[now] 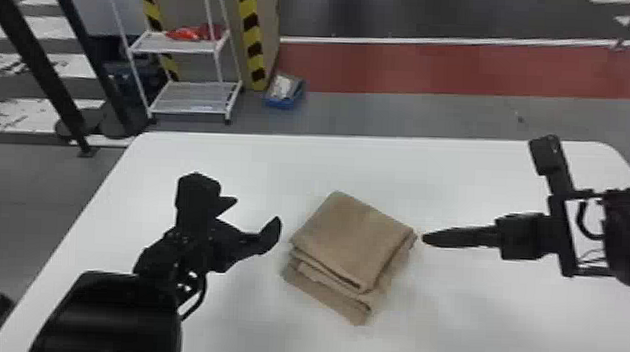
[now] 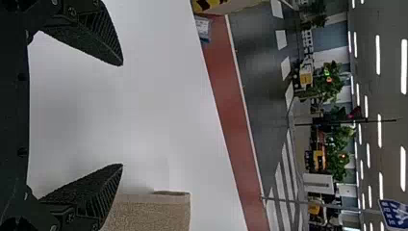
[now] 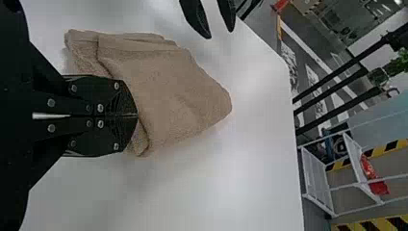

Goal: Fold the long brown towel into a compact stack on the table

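"One folded towel (image 1: 352,239) on the table (image 1: 479,178): which side is nearer?"

"I'd say the right gripper (image 1: 425,238), pressed closed and empty, tips just beside the towel's right corner; the left gripper (image 1: 257,210) gapes wide, empty, near the opposite corner"

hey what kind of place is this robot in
Probably a large indoor hall set up for robot demos or testing: rows of ceiling lights, black-and-yellow hazard stripes and floor markings like a crosswalk point that way.
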`<state>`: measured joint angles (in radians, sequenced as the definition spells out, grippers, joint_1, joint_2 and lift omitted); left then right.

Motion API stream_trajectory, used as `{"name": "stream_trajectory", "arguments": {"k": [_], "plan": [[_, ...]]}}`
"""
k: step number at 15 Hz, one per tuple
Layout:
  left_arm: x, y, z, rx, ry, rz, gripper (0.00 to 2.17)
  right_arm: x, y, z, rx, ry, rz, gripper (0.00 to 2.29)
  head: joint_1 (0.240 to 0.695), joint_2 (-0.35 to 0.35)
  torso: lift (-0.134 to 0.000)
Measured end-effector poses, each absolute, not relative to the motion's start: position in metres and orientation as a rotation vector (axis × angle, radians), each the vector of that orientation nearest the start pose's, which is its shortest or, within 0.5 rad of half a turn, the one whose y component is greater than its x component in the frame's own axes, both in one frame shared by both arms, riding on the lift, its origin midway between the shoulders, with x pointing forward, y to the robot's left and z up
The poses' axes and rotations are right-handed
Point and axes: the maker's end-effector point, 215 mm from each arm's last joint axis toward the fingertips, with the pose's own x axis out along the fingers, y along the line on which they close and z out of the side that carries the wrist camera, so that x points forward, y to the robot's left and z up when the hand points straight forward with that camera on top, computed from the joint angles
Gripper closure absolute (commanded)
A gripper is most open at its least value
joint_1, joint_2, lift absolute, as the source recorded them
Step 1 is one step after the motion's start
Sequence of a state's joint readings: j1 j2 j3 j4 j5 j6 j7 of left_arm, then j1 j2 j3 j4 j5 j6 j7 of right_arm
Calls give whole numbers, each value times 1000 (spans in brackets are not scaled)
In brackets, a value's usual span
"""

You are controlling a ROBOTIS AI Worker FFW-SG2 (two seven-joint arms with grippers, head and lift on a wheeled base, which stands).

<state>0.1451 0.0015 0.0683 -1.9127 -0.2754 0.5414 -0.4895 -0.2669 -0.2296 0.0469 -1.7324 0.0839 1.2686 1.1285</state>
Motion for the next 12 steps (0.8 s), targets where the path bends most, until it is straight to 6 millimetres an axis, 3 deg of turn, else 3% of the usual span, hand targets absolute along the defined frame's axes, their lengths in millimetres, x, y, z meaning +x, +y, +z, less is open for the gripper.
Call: {"name": "stream_trajectory", "arguments": {"k": [2, 9, 12], "plan": [[523, 209, -409, 166, 402, -313, 144, 495, -146, -400, 211, 904, 858, 1892, 695, 68, -124], [518, 216, -407, 161, 399, -304, 144, 521, -89, -434, 62, 1006, 850, 1892, 695, 130, -124], [517, 218, -406, 159, 398, -299, 144, 545, -73, -431, -12, 942, 835, 1892, 695, 147, -124]]}}
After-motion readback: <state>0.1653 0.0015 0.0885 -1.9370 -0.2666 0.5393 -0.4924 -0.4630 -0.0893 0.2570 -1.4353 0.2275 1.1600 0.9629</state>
